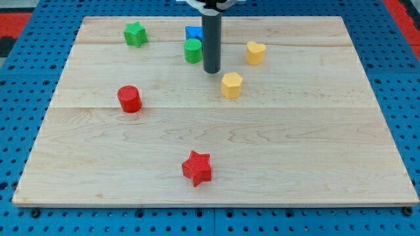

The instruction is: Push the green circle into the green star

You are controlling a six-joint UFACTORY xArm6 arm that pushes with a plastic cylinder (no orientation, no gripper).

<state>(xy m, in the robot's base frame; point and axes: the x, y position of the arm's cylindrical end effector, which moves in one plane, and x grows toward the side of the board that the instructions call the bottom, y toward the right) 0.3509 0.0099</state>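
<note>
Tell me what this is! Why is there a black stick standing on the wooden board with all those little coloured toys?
That black stick is the end of a robot arm. It has no hand, just a rod, and my tip slides over the wooden board to push blocks along. Nothing is held; it can only shove.

There is one picture, from a camera looking down at the board from its near edge.

On the board lie small blocks: a green circle just to the left of my tip, a blue block partly hidden behind it, a green star farther toward the view's left, a yellow heart, a yellow hexagon, a red cylinder and a red star near the bottom.

The job is to push the green circle over to the green star.
</note>
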